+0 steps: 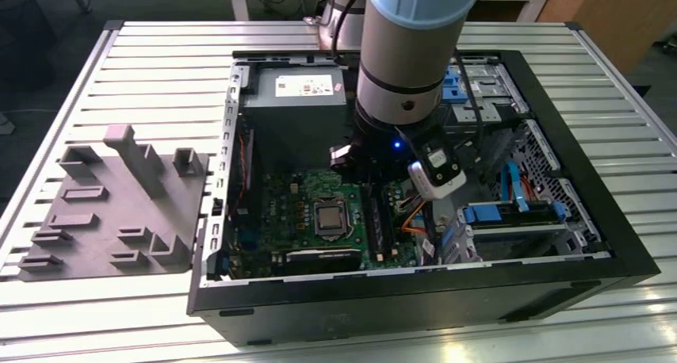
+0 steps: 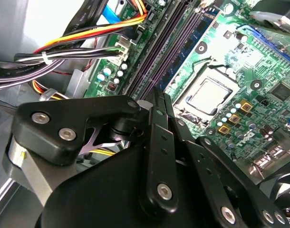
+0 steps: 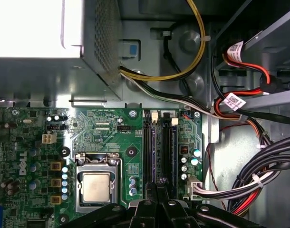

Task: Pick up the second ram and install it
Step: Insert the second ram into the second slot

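The open computer case (image 1: 423, 299) lies on the table with its green motherboard (image 1: 301, 192) facing up. My gripper (image 1: 365, 181) hangs inside it, directly above the long black ram slots (image 3: 160, 147). In both wrist views the two thin fingers (image 2: 157, 102) are pressed together, with my gripper (image 3: 159, 184) centred between the two slot pairs (image 2: 169, 47). A ram between the fingers cannot be made out; the second ram is hidden. The silver processor (image 3: 96, 186) sits in its socket beside the slots.
A grey holder block (image 1: 116, 204) with upright ribs stands on the slatted table at the exterior view's left. The power supply (image 1: 296, 109) fills the case's far left corner. Bundled black, red and yellow cables (image 3: 259, 166) run close beside the slots. Blue drive brackets (image 1: 497, 214) sit at the exterior view's right.
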`<state>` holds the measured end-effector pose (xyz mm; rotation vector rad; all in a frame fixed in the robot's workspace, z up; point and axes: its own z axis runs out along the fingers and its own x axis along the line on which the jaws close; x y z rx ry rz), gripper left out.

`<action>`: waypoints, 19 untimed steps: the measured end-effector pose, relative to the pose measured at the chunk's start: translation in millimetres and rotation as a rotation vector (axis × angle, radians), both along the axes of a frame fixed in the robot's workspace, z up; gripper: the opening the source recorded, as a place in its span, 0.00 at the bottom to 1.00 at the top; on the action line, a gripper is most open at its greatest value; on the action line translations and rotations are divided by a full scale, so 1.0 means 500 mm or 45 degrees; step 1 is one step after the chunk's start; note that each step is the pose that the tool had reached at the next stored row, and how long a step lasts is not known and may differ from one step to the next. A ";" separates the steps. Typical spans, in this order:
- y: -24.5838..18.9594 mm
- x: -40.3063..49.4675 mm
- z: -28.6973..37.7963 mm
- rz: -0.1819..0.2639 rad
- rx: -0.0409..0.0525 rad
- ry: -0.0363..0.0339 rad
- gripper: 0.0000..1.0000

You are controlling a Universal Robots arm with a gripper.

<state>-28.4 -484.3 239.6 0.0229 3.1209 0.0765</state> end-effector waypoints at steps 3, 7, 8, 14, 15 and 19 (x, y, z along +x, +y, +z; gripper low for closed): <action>0.0000 0.003 0.000 -0.002 0.000 0.0001 0.12; 0.0000 0.004 0.000 -0.002 0.000 0.0000 0.12; 0.0000 0.004 0.000 -0.002 0.000 0.0001 0.12; 0.0000 0.004 -0.003 -0.002 0.000 0.0000 0.12; 0.0001 0.004 -0.005 -0.002 0.000 0.0000 0.12; 0.0000 0.004 -0.010 -0.002 0.000 0.0001 0.12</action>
